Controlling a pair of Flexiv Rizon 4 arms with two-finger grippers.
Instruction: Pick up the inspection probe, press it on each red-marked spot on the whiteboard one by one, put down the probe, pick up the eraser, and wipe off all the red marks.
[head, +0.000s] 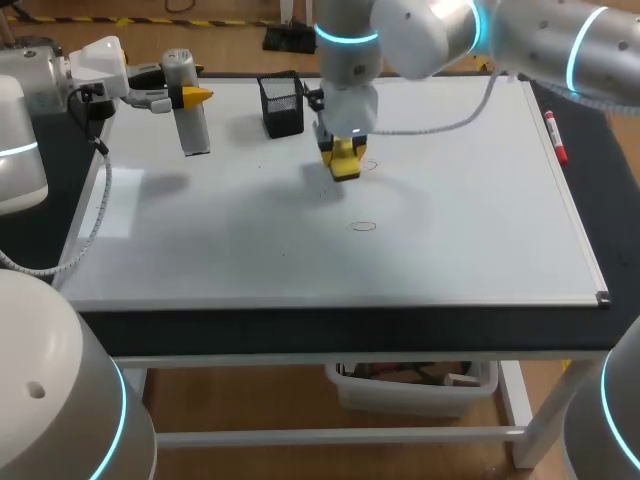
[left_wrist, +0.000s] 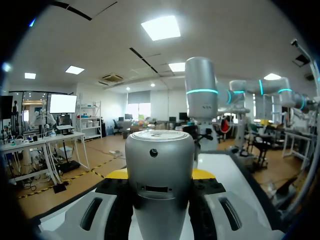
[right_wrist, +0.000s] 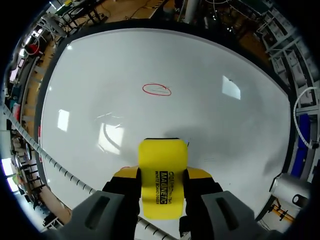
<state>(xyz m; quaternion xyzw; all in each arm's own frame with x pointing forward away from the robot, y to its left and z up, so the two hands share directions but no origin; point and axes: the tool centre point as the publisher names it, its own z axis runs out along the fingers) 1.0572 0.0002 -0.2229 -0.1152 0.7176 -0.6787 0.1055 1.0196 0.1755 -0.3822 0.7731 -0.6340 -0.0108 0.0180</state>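
Head view, R pincer (head: 340, 152) down, gripping eraser (head: 345, 170)

We find bare whiteboard (head: 450, 260) along the near edge; mesh holder (head: 282, 108), probe (head: 190, 125) and eraser (head: 344, 160) crowd the far half.

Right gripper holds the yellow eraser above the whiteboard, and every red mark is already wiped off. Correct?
No: a red mark shows ahead of the eraser, per the right wrist view; the right gripper does hold the eraser above the whiteboard.
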